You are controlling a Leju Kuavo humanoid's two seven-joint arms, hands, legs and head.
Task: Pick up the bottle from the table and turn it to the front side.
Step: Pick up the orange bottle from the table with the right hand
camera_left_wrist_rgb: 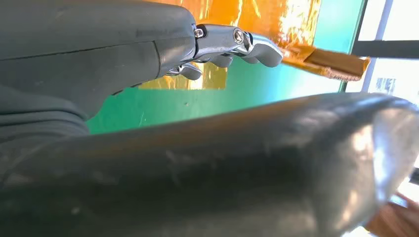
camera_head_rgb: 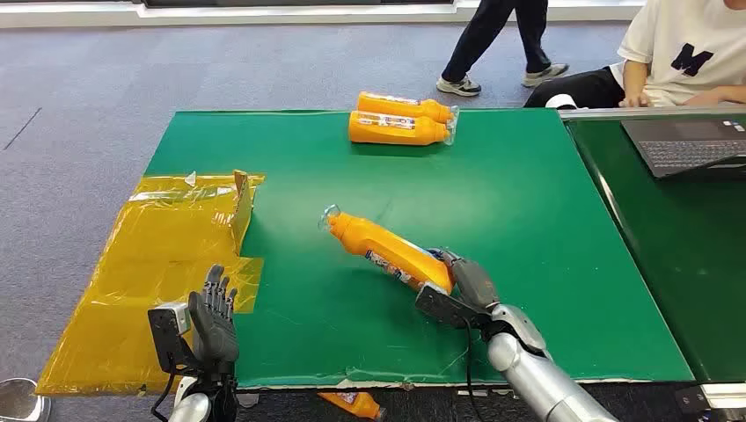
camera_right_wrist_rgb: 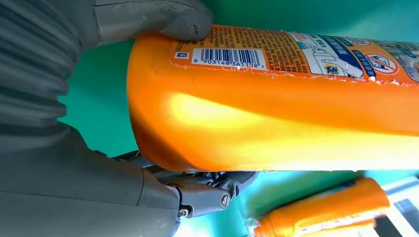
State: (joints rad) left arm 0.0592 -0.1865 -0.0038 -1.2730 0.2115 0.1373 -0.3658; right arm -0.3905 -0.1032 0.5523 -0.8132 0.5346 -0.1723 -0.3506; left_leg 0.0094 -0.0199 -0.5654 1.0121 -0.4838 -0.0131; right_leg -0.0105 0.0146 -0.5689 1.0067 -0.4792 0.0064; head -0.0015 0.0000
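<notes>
Holding orange bottle (camera_head_rgb: 391, 252) at base end with my right hand (camera_head_rgb: 464, 290), over middle of green tabletop (camera_head_rgb: 528, 229); neck points away to left and slightly up, bottle seems lifted. Thumb on barcode label side, fingers (camera_right_wrist_rgb: 207, 190) wrapped under base. Plastic body looks stiff, glossy, probably slippery; label paper gives better friction. Base grip leaves long body unsupported, so wrist turn should be slow. My left hand (camera_head_rgb: 214, 318) idle at near tabletop edge, fingers spread, nothing inside.

Orange bottle (camera_head_rgb: 393, 251) with a white-and-blue barcoded label is seen on green table (camera_head_rgb: 528, 229), beside yellow taped sheet (camera_head_rgb: 149, 264) and two orange bottles (camera_head_rgb: 400, 119).
</notes>
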